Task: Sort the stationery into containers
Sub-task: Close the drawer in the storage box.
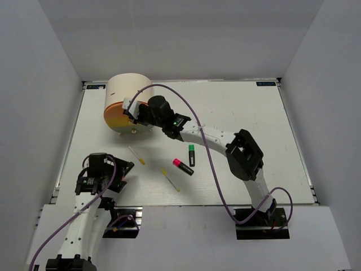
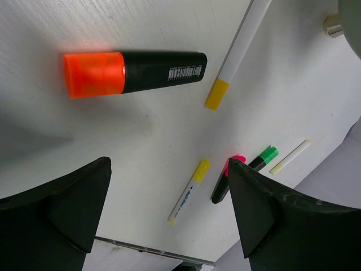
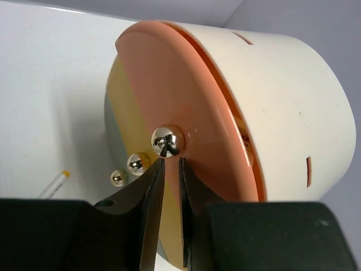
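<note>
My left gripper [image 1: 120, 173] is open and empty, low over the near left of the table. Between and beyond its fingers [image 2: 265, 214] lie an orange-capped highlighter [image 2: 135, 72], two white pens with yellow tips [image 2: 236, 56] [image 2: 188, 192], a pink-capped highlighter [image 1: 183, 166] and a green-capped one [image 1: 192, 154]. My right gripper [image 3: 171, 162] is at the front of the beige cabinet [image 1: 127, 90]. Its jaws are almost closed with nothing between them, tips just under the top knob [image 3: 167, 141] of the orange drawer [image 3: 169, 101], which stands slightly ajar. The eraser is not in view.
Two lower knobs [image 3: 135, 164] [image 3: 118, 178] sit on the yellow and grey-green drawer fronts below. The pens lie at mid-table [image 1: 136, 155] [image 1: 171, 179]. A small pale stick [image 2: 289, 157] lies beyond the green highlighter. The table's near edge [image 2: 146, 248] is close under my left gripper.
</note>
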Robot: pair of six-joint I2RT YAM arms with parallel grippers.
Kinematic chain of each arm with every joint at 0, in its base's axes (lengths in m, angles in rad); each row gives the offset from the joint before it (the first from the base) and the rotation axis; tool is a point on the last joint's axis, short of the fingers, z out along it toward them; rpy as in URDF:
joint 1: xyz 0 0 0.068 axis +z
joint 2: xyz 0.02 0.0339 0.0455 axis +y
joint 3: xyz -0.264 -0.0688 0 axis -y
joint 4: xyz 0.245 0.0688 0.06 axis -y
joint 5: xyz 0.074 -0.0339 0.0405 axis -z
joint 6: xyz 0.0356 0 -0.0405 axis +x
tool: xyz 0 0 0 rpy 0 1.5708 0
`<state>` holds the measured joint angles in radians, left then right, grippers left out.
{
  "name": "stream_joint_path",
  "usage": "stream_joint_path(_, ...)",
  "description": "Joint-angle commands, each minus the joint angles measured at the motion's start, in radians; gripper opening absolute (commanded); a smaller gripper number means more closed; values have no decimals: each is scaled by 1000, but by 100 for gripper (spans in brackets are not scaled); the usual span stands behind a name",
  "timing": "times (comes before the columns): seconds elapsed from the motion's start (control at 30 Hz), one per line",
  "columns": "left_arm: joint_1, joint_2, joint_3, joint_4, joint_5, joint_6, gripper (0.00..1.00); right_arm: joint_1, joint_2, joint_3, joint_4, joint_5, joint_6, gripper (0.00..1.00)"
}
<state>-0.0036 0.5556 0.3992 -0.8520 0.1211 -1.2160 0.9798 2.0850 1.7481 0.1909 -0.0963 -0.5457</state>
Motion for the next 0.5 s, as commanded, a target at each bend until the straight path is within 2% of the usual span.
stream_joint_path(0.0,-3,0,-3,16,3,-2,94,-9,21,60,53,58,-28,22)
stream_joint_path(0.47,-3,20,-13,44,3,-11,95,-24,14,44,45,64,-25,22)
